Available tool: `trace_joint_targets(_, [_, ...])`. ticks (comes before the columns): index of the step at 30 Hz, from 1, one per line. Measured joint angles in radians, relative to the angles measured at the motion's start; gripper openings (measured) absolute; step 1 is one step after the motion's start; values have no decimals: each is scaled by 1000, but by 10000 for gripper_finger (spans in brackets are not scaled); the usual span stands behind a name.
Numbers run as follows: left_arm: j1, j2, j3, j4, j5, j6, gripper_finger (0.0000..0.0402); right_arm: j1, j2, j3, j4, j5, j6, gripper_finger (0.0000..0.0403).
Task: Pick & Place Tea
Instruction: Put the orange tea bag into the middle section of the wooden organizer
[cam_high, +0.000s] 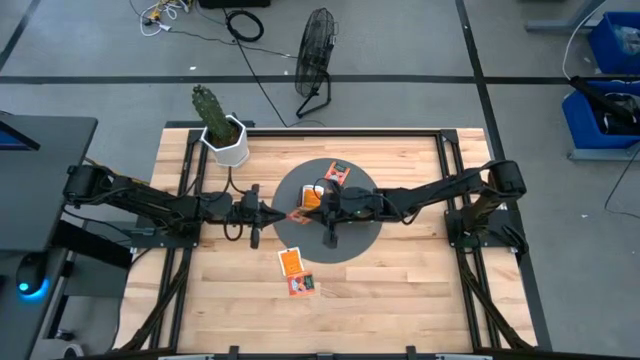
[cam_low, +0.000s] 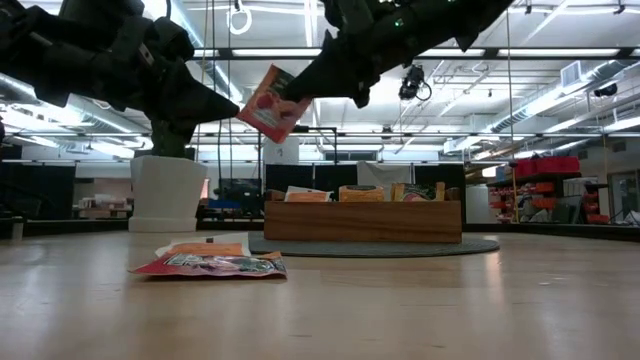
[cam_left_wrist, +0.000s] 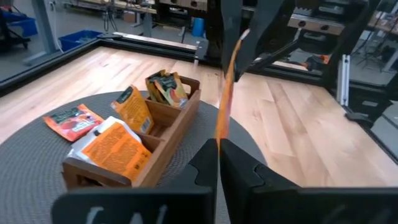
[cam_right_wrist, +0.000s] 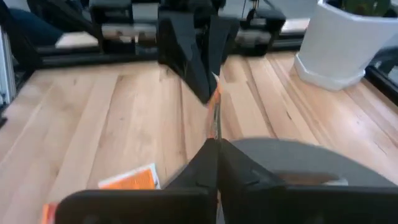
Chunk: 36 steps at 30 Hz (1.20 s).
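- Left gripper (cam_low: 232, 108) and right gripper (cam_low: 318, 82) meet in mid-air above the worktop (cam_high: 400, 290), each pinched shut on the same tea sachet (cam_low: 272, 103): a handover, judged.
- Sachet hangs tilted between them, left arm on its left, right arm on its right; release by one arm should come next.
- Near: two loose sachets (cam_high: 294, 270) lie flat on the worktop.
- Far: wooden tray (cam_left_wrist: 168, 127) on round mat (cam_high: 360, 240); the left wrist view shows its filled compartments most clearly.
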<state>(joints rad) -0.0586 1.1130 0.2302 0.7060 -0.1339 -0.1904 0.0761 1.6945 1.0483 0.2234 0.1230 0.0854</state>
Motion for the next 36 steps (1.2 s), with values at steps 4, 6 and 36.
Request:
trace_joint_targets(4, [0,0,0,1,-1,21,33,0,-44,-1,-89,55,-9,3])
trace_joint_targets(6, [0,0,0,0,-1,51,37,0,-80,-1,-144,73,-15,2])
trace_joint_targets(36, [1,0,0,8,-4,89,39,-172,-82,-1,-556,68,-124,0])
